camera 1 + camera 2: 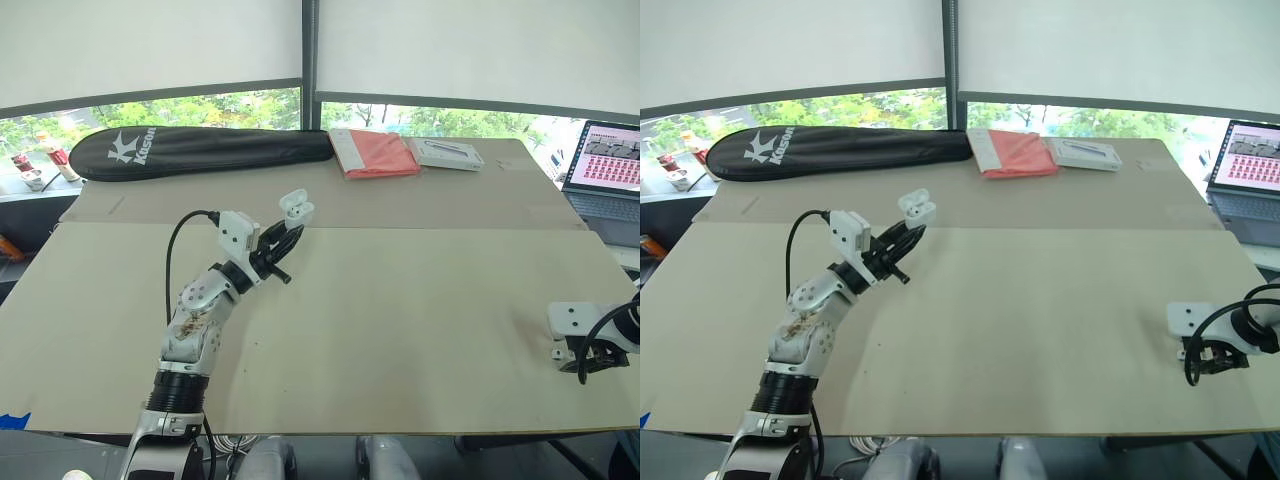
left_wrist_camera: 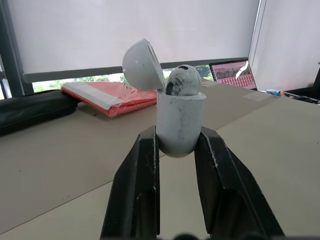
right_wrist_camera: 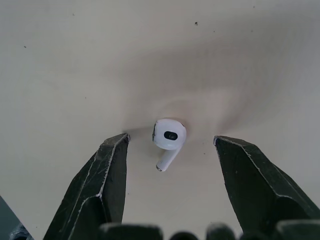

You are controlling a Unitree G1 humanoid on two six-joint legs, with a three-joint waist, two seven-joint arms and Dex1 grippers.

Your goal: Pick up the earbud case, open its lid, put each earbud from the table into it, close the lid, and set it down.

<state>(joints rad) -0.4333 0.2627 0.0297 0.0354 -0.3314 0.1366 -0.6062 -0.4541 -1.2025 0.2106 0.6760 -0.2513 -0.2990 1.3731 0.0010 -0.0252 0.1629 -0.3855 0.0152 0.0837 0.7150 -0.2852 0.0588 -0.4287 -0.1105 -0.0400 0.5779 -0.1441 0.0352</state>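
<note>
My left hand (image 2: 179, 145) is gripping the earbud case (image 2: 181, 120) by its lower body, holding it upright and raised clear of the desk (image 1: 420, 300). The lid (image 2: 142, 62) is swung open and the first earbud (image 2: 182, 80) is sitting inside. Over at the near right edge, my right hand (image 3: 171, 139) is hovering spread wide, a finger on either side of the loose earbud (image 3: 169, 134), which is lying on the desk untouched.

I'm reading this as the pick of the second bud. To do it well, I'm aiming to come straight down and centre the round head between the pads. I'm planning to close gently on the head rather than the thin stem, so it isn't squirting out sideways. After that I'm carrying it stem-down toward the open case, with the left hand holding steady.
</note>
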